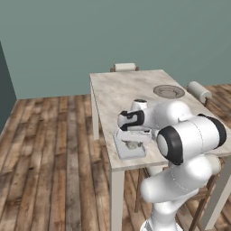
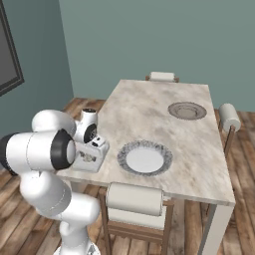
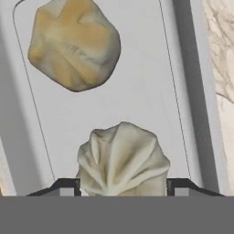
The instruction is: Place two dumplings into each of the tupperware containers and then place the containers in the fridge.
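- Jaws point(image 3: 122, 185) mostly cut off at 6 o'clock in hand view; tips stand either side of a pale dumpling point(image 3: 122, 160); grip or gap, cannot tell.
- Container point(image 1: 131, 151) half hidden under the hand, at the near corner of the marble worktop point(image 1: 122, 90).
- Wood floor, teal walls.
- Second dumpling point(image 3: 75, 43), tan, at 11 o'clock in the box.

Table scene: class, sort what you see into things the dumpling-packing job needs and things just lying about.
Job:
- tupperware container
- two dumplings inside it, pale one and tan one
- end effector, pale dumpling between its tips

Lying about:
- patterned plate
- grey plate
- chairs
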You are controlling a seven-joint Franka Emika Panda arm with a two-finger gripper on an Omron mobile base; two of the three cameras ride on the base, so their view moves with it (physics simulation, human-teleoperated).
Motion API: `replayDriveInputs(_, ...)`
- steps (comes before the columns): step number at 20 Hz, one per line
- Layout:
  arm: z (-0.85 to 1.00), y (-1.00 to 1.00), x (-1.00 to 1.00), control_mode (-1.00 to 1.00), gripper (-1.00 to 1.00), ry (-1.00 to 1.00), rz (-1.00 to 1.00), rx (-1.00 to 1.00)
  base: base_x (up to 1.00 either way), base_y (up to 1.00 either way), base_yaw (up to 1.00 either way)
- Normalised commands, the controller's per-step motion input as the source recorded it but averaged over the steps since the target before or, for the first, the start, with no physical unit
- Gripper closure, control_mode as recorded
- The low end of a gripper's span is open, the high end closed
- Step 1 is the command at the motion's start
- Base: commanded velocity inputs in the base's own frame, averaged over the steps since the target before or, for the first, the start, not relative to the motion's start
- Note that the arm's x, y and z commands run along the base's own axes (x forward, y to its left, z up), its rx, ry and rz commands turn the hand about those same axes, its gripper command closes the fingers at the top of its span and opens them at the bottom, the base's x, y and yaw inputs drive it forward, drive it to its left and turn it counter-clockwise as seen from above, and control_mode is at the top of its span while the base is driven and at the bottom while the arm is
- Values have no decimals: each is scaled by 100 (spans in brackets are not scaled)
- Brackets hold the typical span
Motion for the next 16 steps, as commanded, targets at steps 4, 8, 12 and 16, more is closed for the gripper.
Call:
replayDriveInputs(4, -6, 11, 2, -100, 100, 0, 0, 0, 0, 0, 0)
replayDriveInputs(8, 0, 27, 12, -100, -100, 0, 0, 0, 0, 0, 0)
replayDriveInputs(12, 0, 4, 16, -100, -100, 0, 0, 0, 0, 0, 0)
replayDriveInputs(16, 0, 0, 0, -100, -100, 0, 0, 0, 0, 0, 0)
